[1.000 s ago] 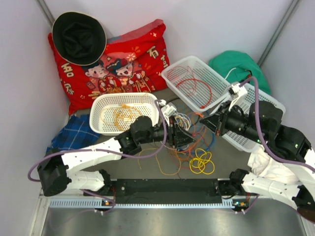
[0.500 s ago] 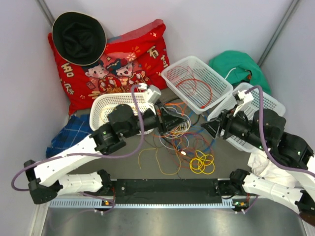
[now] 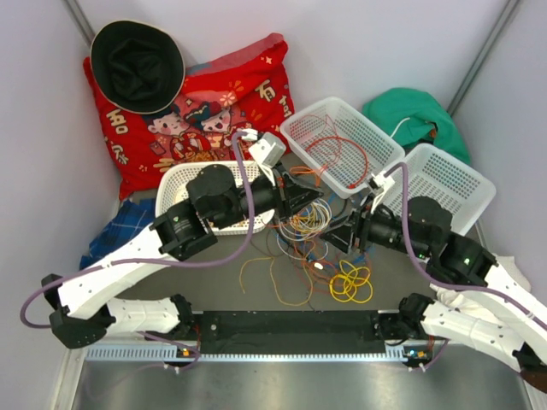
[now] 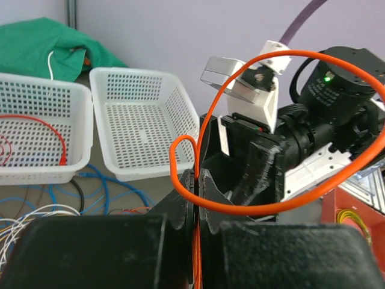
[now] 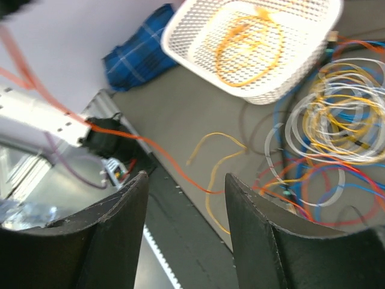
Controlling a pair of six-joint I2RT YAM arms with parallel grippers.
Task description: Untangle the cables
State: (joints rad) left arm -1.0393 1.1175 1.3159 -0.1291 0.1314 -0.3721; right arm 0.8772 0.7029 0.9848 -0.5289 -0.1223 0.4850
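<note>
pinching a thin orange wire (image 4: 289, 205), the left claw (image 4: 197, 180) hangs beside the rectangular white plastic basket (image 3: 171, 184); the wire trails from there toward the coloured cable tangle (image 3: 312, 229), nearer the right claw (image 5: 186, 177), spread apart.

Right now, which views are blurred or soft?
Top external: sharp and evenly lit. Left wrist: the left fingers are dark and soft close to the lens, while the orange cable they pinch is crisp. Right wrist: motion blur smears the upper left and the white basket rim, but the right fingers look sharp.
</note>
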